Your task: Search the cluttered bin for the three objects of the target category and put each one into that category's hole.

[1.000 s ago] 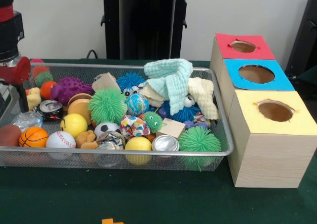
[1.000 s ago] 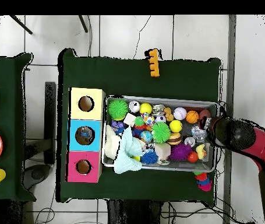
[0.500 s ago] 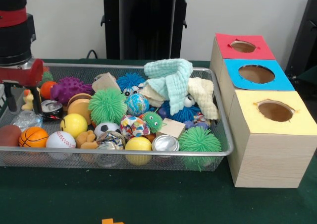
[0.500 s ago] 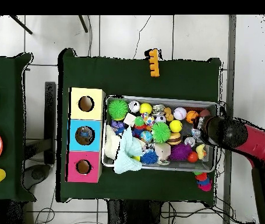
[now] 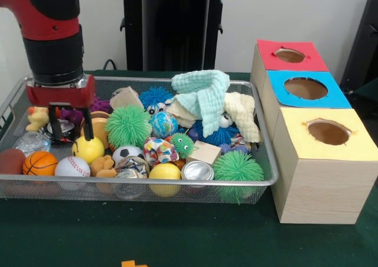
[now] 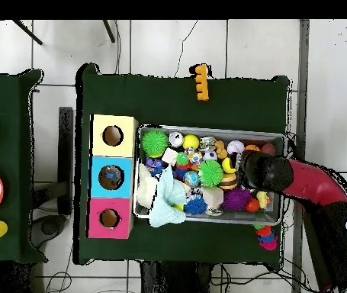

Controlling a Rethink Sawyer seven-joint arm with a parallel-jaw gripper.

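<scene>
The cluttered bin (image 5: 269,178) is a silver wire-mesh basket heaped with balls, spiky toys, cloths, cans and blocks; it also shows in the overhead view (image 6: 207,128). My gripper (image 5: 71,129) hangs open over the bin's left part in the front view. Its two black fingers (image 5: 88,129) straddle a crushed can (image 5: 61,131), with a yellow ball (image 5: 88,149) just below the right finger. It holds nothing. Three wooden boxes stand beside the bin, with a red-topped hole (image 5: 289,55), a blue-topped hole (image 5: 305,88) and a yellow-topped hole (image 5: 328,132). In the overhead view the arm (image 6: 268,172) hides the gripper.
A mint cloth (image 5: 204,90) tops the heap near the boxes. A green spiky ball (image 5: 128,126), a basketball (image 5: 40,163), a baseball (image 5: 72,166) and a silver can (image 5: 197,171) lie in the bin. An orange block (image 6: 200,82) lies on the green table.
The arm has swung from the bin's edge inward over the toys, rightward in the front view. The gripper now stands over the crushed can and yellow ball.
</scene>
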